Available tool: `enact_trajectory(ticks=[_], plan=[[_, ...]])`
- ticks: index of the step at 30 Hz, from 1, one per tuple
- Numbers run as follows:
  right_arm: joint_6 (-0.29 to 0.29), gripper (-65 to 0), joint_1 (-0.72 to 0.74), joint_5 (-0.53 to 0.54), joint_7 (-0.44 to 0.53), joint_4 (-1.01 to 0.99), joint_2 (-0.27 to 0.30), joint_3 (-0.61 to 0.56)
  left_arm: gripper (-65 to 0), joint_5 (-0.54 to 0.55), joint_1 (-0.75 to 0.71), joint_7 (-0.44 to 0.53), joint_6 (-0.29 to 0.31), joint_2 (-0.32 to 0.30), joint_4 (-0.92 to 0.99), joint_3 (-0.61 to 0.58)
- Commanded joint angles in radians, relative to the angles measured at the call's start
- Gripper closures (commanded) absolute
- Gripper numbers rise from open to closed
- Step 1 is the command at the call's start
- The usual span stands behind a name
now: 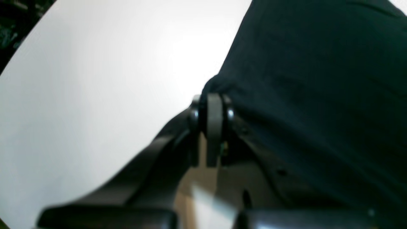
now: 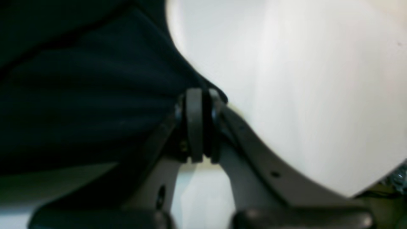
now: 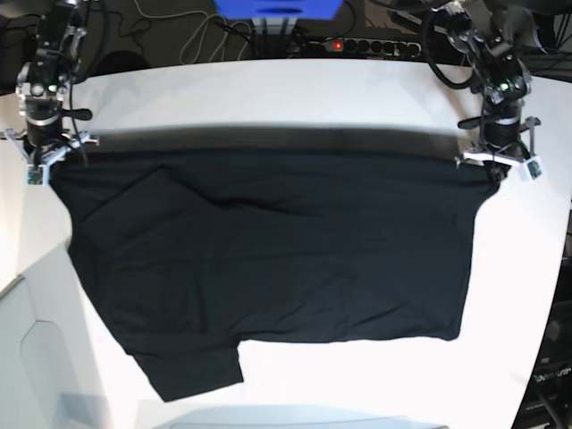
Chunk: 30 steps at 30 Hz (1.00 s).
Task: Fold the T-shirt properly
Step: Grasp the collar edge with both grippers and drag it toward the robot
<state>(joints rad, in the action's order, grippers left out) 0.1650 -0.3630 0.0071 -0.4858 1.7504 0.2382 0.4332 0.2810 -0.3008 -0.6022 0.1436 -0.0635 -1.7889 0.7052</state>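
Note:
The black T-shirt point(image 3: 268, 250) is stretched wide across the white table point(image 3: 295, 98), plain side showing, with a sleeve point(image 3: 192, 371) sticking out at the near left. Its far edge is pulled taut between both grippers and casts a shadow on the table behind it. My left gripper point(image 3: 494, 170) is at the right of the base view, shut on the far right corner of the cloth point(image 1: 318, 95); its fingertips point(image 1: 214, 101) pinch the fabric. My right gripper point(image 3: 49, 165) is shut on the far left corner, with the cloth point(image 2: 79, 95) bunched at its fingertips point(image 2: 200, 95).
A power strip point(image 3: 357, 45), loose cables point(image 3: 192, 36) and a blue object point(image 3: 277, 7) lie beyond the table's far edge. The table's right edge point(image 3: 559, 295) curves close to the left arm. Bare white tabletop shows behind the shirt and along its near edge point(image 3: 357, 375).

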Motion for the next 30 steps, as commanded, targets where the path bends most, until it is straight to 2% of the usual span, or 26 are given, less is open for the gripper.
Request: enact_trajectory(ticks=[1, 7, 16, 21, 25, 30], plan=[[-0.008, 0.0, 0.006, -0.009, 0.023, 0.019, 0.017, 0.016, 0.0, -0.002, 0.007, 0.028, -0.003, -0.012, -0.018, 0.006], [-0.008, 0.0, 0.078, -0.009, 0.017, 0.030, 0.028, 0.014, 0.0, -0.002, 0.074, 0.028, -0.003, -0.017, -0.016, 0.006], [-0.008, 0.0, 0.335, -0.012, 0.016, -0.019, 0.028, -0.056, 0.0, -0.004, 0.219, 0.026, -0.006, -0.020, 0.044, 0.003], [-0.008, 0.0, 0.447, -0.014, 0.016, -0.079, 0.028, -0.050, 0.0, -0.004, 0.265, 0.026, -0.009, -0.020, 0.051, 0.003], [-0.008, 0.0, 0.411, -0.014, 0.016, -0.077, 0.030, -0.049, 0.0, -0.004, 0.259, 0.026, -0.009, -0.020, 0.044, 0.003], [-0.008, 0.0, 0.250, -0.012, 0.017, -0.004, 0.022, -0.047, 0.0, -0.002, 0.202, -0.003, -0.006, -0.020, 0.030, 0.020]])
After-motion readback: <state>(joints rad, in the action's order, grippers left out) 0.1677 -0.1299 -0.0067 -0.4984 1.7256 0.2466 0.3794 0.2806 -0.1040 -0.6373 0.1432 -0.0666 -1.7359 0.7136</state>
